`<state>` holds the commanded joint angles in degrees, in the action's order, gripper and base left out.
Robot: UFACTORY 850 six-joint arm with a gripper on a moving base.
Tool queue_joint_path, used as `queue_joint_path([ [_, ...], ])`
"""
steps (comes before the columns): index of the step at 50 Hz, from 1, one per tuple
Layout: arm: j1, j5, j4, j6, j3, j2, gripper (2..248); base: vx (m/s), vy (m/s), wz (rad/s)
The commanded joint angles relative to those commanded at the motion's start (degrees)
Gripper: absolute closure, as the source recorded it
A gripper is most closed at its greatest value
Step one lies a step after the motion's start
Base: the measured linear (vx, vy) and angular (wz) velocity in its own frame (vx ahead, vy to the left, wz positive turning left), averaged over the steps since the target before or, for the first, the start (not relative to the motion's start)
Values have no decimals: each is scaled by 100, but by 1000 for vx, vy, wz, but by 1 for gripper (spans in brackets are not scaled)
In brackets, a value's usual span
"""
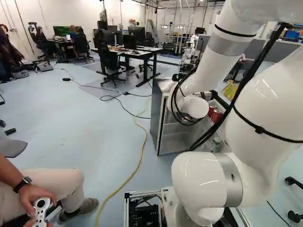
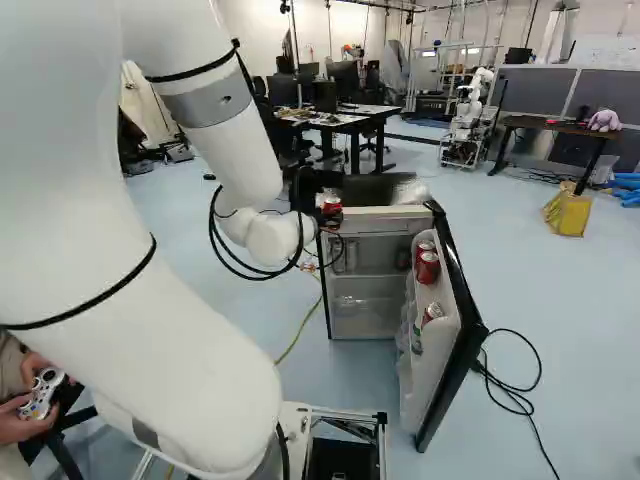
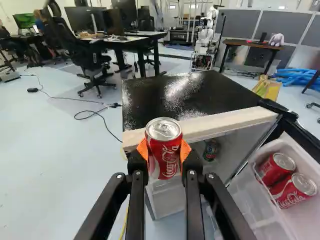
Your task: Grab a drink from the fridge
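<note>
The tool (image 3: 164, 150) grasps a red soda can (image 3: 163, 161) upright, apparently just outside the fridge's (image 3: 185, 97) near top edge. The grab looks done; withdrawing remains, perhaps closing the open right-hand door (image 2: 462, 335).

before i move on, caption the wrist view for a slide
Gripper holding a red can by the open fridge, two more cans in its door

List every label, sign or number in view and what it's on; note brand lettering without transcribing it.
Red can gripped by the gripper: white brand lettering, not transcribed.
Two red cans in the fridge door: white lettering, partly turned away.
Dark can inside the fridge: too small to read.
Green monitor: nothing legible.
</note>
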<state>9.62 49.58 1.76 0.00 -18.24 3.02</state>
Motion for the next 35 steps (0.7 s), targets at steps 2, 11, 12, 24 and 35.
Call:
queue_joint_path([
  [2,3,0,0,0,3,34,169,0,0,0],
  [11,30,0,0,0,-6,164,169,0,0,0],
  [12,34,-2,0,0,-8,176,169,0,0,0],
  [24,82,-145,0,0,-89,275,169,0,0,0],
  [35,119,-391,0,0,-231,293,169,0,0,0],
])
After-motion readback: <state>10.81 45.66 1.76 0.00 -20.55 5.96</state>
